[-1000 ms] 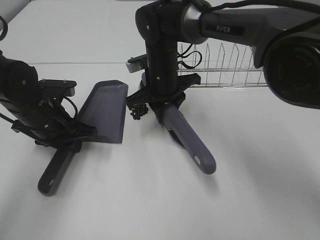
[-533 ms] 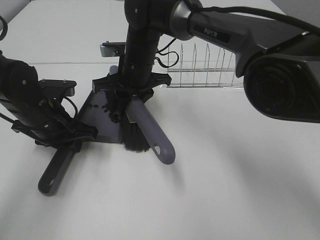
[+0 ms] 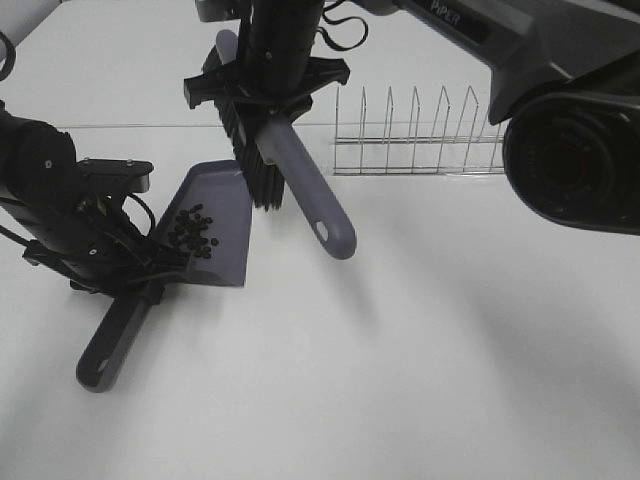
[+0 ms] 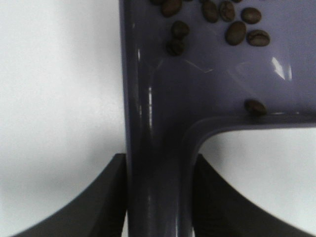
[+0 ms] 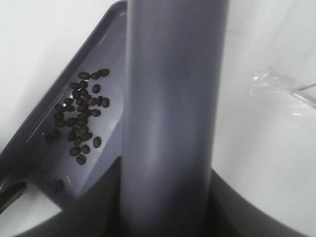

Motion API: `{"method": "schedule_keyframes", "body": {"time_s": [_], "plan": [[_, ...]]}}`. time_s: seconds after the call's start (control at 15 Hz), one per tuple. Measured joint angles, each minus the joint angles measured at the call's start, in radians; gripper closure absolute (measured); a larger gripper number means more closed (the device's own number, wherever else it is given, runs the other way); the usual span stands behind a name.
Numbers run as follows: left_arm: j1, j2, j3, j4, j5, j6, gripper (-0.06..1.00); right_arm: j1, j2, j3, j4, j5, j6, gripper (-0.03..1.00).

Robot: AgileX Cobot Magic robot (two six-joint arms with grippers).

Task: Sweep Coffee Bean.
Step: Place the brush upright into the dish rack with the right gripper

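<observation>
The coffee bean [image 3: 190,232] cluster lies inside the purple-grey dustpan [image 3: 222,195], which rests on the white table. My left gripper [image 3: 140,268] is shut on the dustpan's handle [image 3: 112,340]. In the left wrist view the handle [image 4: 158,163] runs between the dark fingers [image 4: 103,202], with beans [image 4: 237,32] in the pan. My right gripper [image 3: 268,88] is shut on the brush [image 3: 310,195], held in the air behind the pan's far edge, its black bristles [image 3: 262,178] hanging down. The right wrist view looks along the brush handle [image 5: 173,98] at the beans [image 5: 81,116].
A wire rack [image 3: 420,135] stands at the back right, just behind the brush. The large black right arm [image 3: 570,130] overhangs the right side of the table. A seam [image 3: 130,126] crosses the tabletop behind the dustpan.
The right gripper swept the brush left across the pan, pushing the beans from the table into it, then lifted the brush up and back. The left arm and dustpan stayed still.
</observation>
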Motion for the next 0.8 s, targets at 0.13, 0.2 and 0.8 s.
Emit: {"method": "schedule_keyframes", "body": {"time_s": [0.13, 0.2, 0.8], "plan": [[0.0, 0.0, 0.0, 0.0, 0.0, 0.0, 0.58, 0.0, -0.046, 0.0, -0.067, 0.0, -0.001, 0.62], [0.0, 0.0, 0.0, 0.0, 0.0, 0.0, 0.58, -0.001, -0.068, 0.0, -0.092, 0.0, -0.001, 0.62], [0.0, 0.0, 0.0, -0.001, 0.0, 0.0, 0.58, -0.225, -0.488, 0.449, -0.129, -0.001, -0.001, 0.62]]}}
